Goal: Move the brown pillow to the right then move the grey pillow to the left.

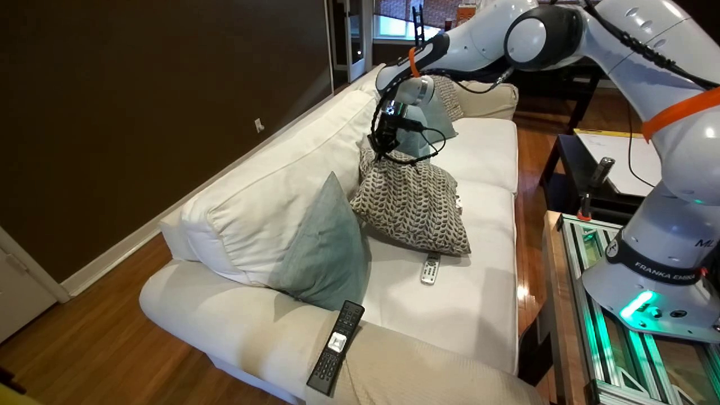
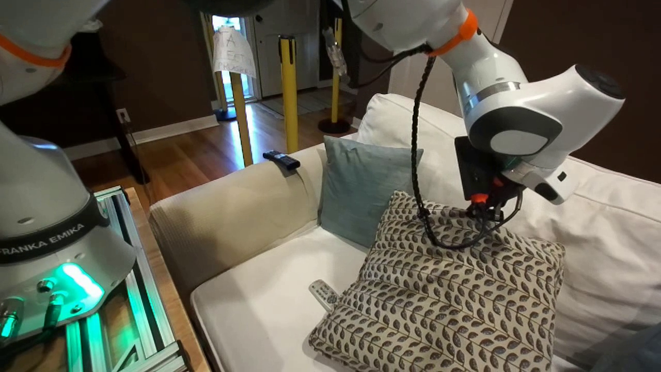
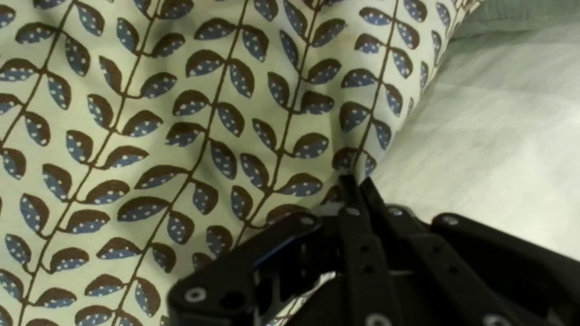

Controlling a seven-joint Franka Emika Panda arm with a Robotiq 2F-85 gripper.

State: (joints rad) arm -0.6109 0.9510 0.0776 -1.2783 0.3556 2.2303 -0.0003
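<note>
The brown pillow, cream with rows of brown leaves, leans on the sofa in both exterior views [image 1: 413, 202] [image 2: 454, 299] and fills the left of the wrist view [image 3: 181, 113]. My gripper [image 1: 379, 153] is at its upper back edge; the gripper also shows in an exterior view [image 2: 486, 213]. In the wrist view its fingertips [image 3: 355, 179] are nearly together with a fold of the pillow's edge between them. A plain blue-grey pillow stands by the near armrest [image 1: 329, 253] [image 2: 359, 188]. Other blue-grey pillows [image 1: 441, 115] sit beyond the gripper, partly hidden by the arm.
White back cushions [image 1: 281, 185] line the sofa. A light remote [image 1: 430, 270] lies on the seat, touching or partly under the brown pillow. A black remote [image 1: 336, 346] lies on the armrest. Another patterned cushion [image 1: 447, 95] leans at the far armrest. A cable loop hangs from the wrist.
</note>
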